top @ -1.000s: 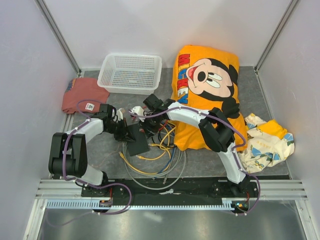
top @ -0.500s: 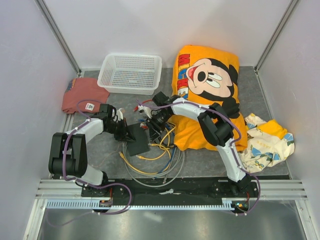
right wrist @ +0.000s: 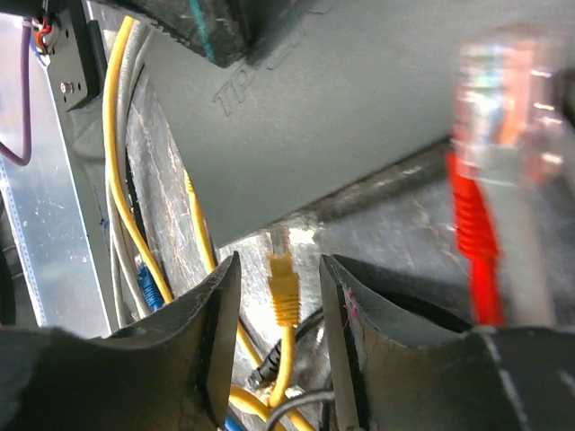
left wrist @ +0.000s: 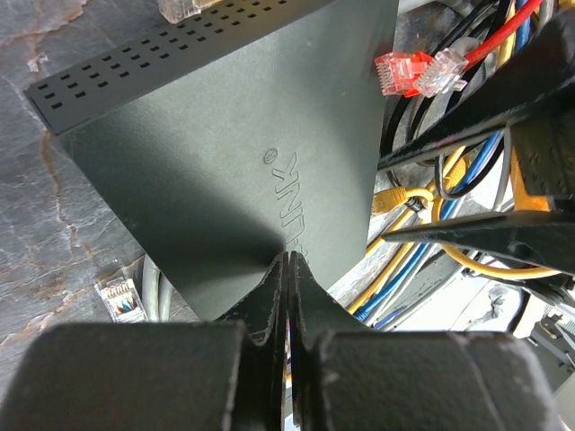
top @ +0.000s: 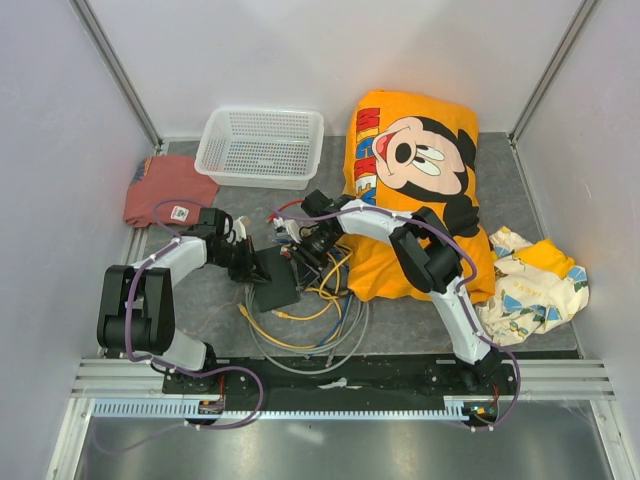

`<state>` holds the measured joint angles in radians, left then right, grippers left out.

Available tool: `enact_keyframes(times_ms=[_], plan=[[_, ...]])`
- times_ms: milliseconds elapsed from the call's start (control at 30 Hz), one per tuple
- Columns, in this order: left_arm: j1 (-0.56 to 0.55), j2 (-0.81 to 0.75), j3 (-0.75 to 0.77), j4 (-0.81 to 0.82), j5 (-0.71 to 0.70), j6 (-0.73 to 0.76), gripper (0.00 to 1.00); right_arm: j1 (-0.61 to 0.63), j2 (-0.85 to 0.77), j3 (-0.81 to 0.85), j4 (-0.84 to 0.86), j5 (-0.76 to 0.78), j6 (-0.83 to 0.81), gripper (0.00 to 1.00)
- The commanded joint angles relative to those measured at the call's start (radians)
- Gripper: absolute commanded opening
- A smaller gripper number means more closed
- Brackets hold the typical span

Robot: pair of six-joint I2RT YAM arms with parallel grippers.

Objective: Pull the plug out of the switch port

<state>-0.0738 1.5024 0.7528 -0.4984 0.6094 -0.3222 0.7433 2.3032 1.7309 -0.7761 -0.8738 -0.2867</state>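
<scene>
The switch (top: 277, 285) is a flat black box on the mat, also visible in the wrist views (left wrist: 225, 144) (right wrist: 359, 117). My left gripper (top: 252, 265) (left wrist: 287, 259) is shut, its tips resting on the switch's top face and holding nothing. My right gripper (top: 297, 245) (right wrist: 279, 269) is open at the switch's cable side. A yellow plug (right wrist: 284, 292) stands between its jaws with a gap on each side. The plug's clear tip shows just below the switch's edge; whether it sits in a socket I cannot tell. A red plug (right wrist: 473, 193) (left wrist: 395, 74) hangs loose.
A tangle of yellow, blue and grey cables (top: 310, 310) lies beside the switch. A white mesh basket (top: 262, 145) stands behind it, with an orange Mickey shirt (top: 415, 180) at the right, a red-brown cloth (top: 165, 188) at the left and a patterned cloth (top: 535, 280) at the far right.
My right wrist has swung back from over the switch and settled at its cable side, and its jaws have opened wider. The left arm has not moved.
</scene>
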Motion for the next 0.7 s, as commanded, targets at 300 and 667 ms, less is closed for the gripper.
enact_keyframes(times_ms=[300, 667], plan=[[0.002, 0.004, 0.003, 0.027, -0.019, 0.031, 0.02, 0.076, -0.134, -0.171, 0.047, 0.406, -0.137, 0.26], [0.003, -0.03, 0.022, 0.021, -0.027, 0.044, 0.02, -0.062, -0.251, -0.186, 0.025, 0.717, -0.23, 0.26]])
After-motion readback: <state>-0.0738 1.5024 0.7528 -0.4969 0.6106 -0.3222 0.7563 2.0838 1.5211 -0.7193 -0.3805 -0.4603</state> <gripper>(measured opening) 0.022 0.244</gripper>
